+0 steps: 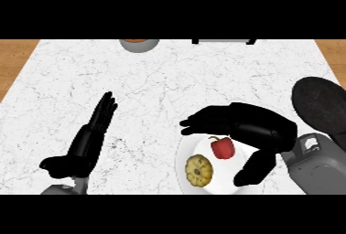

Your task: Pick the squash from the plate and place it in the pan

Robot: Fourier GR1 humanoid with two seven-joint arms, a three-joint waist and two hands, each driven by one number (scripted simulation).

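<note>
you see the white plate [188, 151] at the lower right of the marble counter [169, 82]. on the plate lies the yellow squash [198, 170], near its front, and a red pepper [222, 147] just behind and to the right of the squash. your right hand [246, 125] hangs over the plate's far side, fingers curled and spread, thumb down by the plate's right rim, holding nothing. the dark pan [323, 109] sits right of the plate, partly cut by the edge. your left hand [91, 135] rests well left of the plate, fingers straight. far behind the plate, a grey bowl [139, 44] shows at the counter's back edge.
</note>
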